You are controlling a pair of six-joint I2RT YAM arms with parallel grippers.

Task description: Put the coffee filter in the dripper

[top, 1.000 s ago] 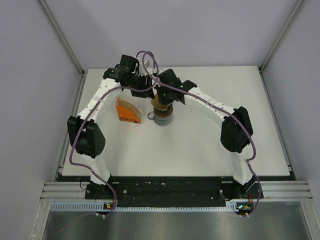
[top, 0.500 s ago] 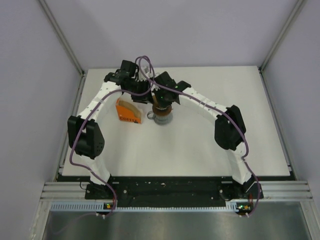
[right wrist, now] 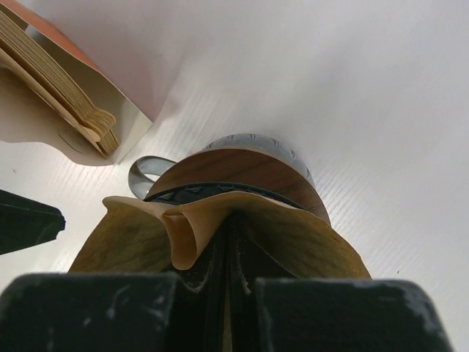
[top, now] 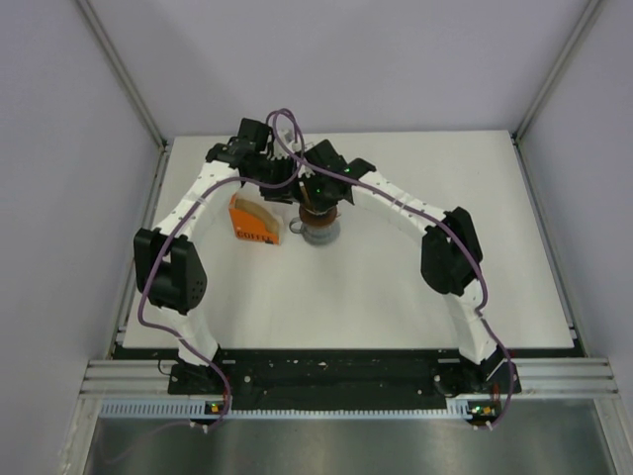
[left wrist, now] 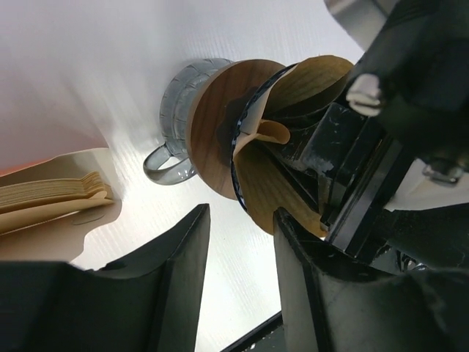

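Observation:
My right gripper [top: 317, 201] is shut on the tan coffee filter [right wrist: 300, 238] and holds it, spread and folded, in the mouth of the dripper [right wrist: 192, 193]. Only the dripper's dark blue ribbed rim shows, above a wooden collar [right wrist: 234, 169] on the grey mug [right wrist: 256, 141]. In the left wrist view the filter [left wrist: 293, 81] fills the dripper [left wrist: 236, 150], with the right fingers [left wrist: 352, 176] pinching its middle. My left gripper [left wrist: 240, 220] is open and empty, just left of the mug, with one finger close to the filter's edge.
The orange pack [top: 251, 222] lies left of the mug, with spare filters [right wrist: 62, 92] sticking out of its open side. The mug's handle [left wrist: 165, 165] points toward the pack. Both arms crowd the back middle of the white table [top: 396, 287].
My right gripper has moved down a little with the filter, over the dripper. The right arm's elbow has swung left. The left gripper has shifted slightly toward the mug.

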